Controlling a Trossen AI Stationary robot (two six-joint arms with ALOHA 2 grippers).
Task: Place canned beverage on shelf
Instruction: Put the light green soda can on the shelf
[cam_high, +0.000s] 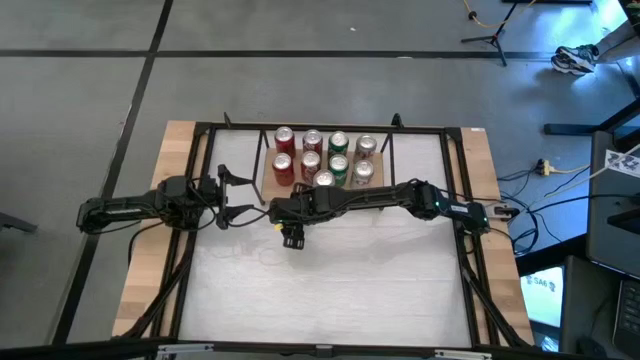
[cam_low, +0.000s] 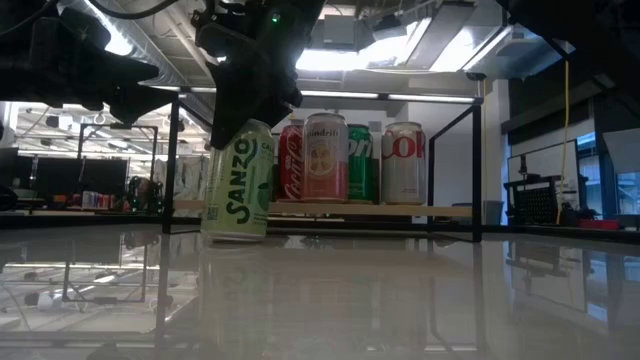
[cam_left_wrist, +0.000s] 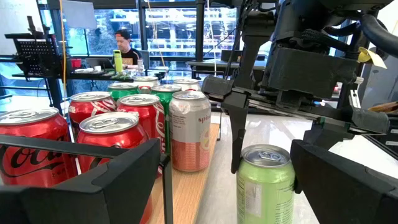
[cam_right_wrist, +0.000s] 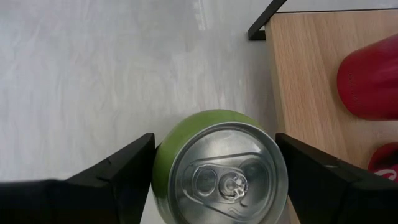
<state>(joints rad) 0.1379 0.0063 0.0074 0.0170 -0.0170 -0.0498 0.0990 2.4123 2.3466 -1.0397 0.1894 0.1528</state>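
Green can (cam_right_wrist: 217, 168) stood upright on the desk (cam_high: 340, 280) just beside the shelf (cam_right_wrist: 311, 81) (already crowded with cans) — directly below the right claw (cam_right_wrist: 214, 177), whose fingers flanked it, gripping it. Left claw (cam_high: 228, 195) waited nearby — open, empty.

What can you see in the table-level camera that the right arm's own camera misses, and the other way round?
Only the low view shows the "SANZO" label and the row of cans standing on the shelf. Only the right wrist view shows the green can's lid with its pull tab, between the right gripper fingers. Both show the green can standing on the table, beside the shelf.
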